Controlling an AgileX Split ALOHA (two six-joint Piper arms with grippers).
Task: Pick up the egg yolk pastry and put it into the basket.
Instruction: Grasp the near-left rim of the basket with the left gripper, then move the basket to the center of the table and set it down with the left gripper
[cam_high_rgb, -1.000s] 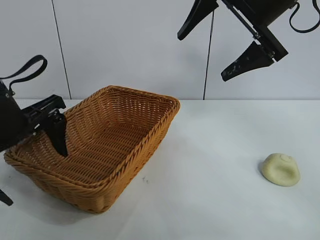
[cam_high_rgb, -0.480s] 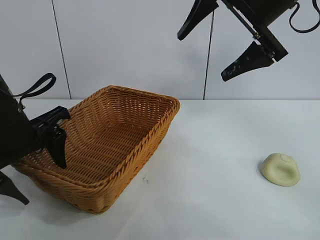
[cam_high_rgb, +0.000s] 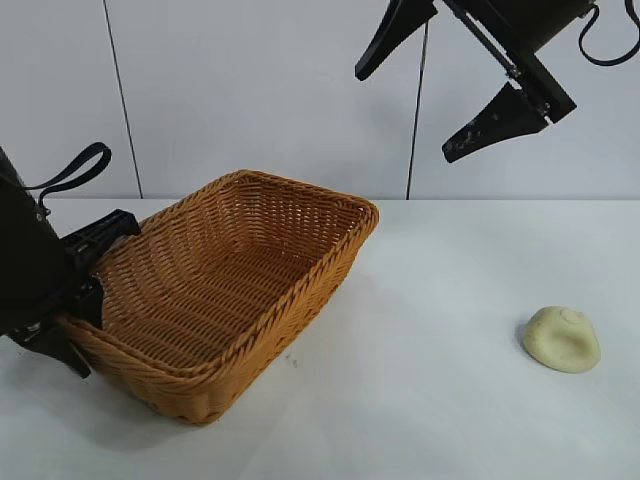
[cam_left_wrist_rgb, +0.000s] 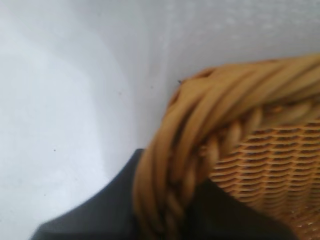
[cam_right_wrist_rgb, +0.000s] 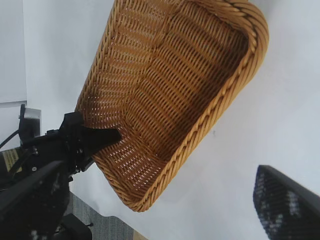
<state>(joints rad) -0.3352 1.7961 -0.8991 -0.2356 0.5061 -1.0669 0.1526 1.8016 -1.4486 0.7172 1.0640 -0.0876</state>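
The egg yolk pastry (cam_high_rgb: 561, 339), a pale cream-yellow dome, lies on the white table at the right, far from the basket. The orange-tan wicker basket (cam_high_rgb: 300, 290) stands at the left-centre. It also shows in the right wrist view (cam_right_wrist_rgb: 220, 107). My left gripper (cam_high_rgb: 85, 312) is shut on the basket's braided left rim (cam_left_wrist_rgb: 170, 165), with one dark finger on each side of it. My right gripper (cam_high_rgb: 404, 115) hangs open and empty, high above the table between basket and pastry. The pastry shows in neither wrist view.
The white table (cam_high_rgb: 430, 400) runs between basket and pastry. A white panelled wall stands behind. In the right wrist view the table's edge and a grey floor (cam_right_wrist_rgb: 100, 225) show beyond the basket's corner.
My left gripper has dropped lower astride the basket's left rim and closed on it. The basket has slid and turned to the right. The right arm and the pastry have not moved.
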